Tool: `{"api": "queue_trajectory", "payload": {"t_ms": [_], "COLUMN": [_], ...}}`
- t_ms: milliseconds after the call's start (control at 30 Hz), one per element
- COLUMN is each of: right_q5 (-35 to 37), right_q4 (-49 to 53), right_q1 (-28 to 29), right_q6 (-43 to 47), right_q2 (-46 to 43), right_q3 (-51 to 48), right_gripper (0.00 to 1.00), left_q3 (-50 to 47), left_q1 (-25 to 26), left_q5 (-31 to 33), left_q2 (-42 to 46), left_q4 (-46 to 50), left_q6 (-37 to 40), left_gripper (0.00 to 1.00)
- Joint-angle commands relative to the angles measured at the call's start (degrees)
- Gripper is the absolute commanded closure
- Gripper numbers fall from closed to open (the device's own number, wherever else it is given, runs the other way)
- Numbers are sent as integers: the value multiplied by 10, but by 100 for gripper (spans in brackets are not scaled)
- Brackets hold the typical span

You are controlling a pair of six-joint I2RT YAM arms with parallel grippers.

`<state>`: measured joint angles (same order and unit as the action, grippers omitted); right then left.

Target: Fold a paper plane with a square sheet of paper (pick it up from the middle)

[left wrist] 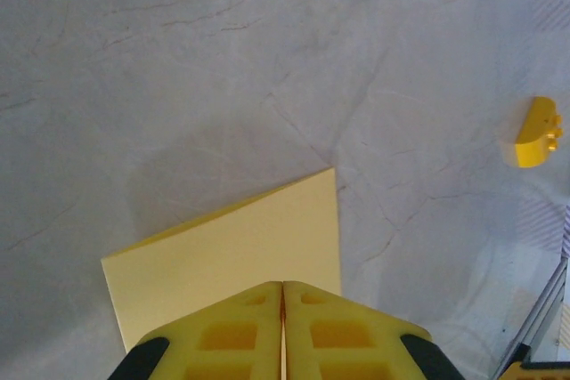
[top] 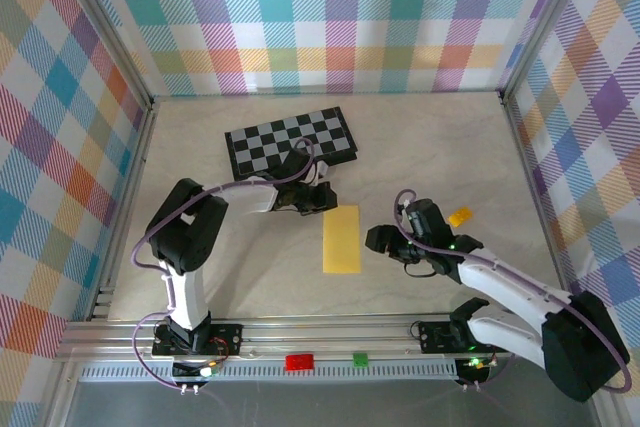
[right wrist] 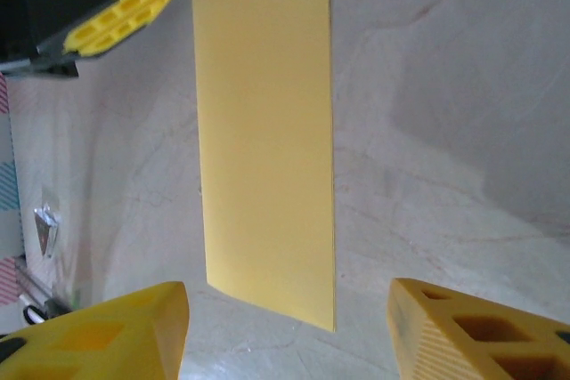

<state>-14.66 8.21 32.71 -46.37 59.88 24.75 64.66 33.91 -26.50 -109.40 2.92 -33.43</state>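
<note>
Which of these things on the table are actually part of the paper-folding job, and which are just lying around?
Part of the job:
- yellow sheet of paper, lying as a long rectangle
- left gripper, shut
- right gripper, open

Just lying about:
- chessboard
- small orange-yellow block

Table (top: 450,147) bears folded yellow paper (top: 342,239), chessboard (top: 292,140), orange block (top: 459,216)
</note>
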Motion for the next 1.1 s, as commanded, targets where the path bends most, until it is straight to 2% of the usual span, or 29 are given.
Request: {"api": "queue_trajectory", "payload": {"t_ms": [0,333,533,933,1067], "right_q5": [-65,-124,-143,-150,-125], "right_q4": [-31,-34,-70,-133,-91], "right_q1": [2,18,38,46,46], "right_q6": [-25,-67,-84,-96,-82], "right_q2": [27,91,135,164,164], "right_q3": [15,19,23,34,52], "right_gripper": [40,40,39,44,44], "left_q3": [15,-35,-65,-68,-70], "left_q1": [-4,-6,-12,-13,-13], "left_q5": [-17,24,25,15,15], "left_q2": [-20,-47,-42,-37,-34], "left_q4": [19,24,4,-2,-3], "left_q6": [7,23,15,12,12], "left_gripper": [91,92,92,92,92]}}
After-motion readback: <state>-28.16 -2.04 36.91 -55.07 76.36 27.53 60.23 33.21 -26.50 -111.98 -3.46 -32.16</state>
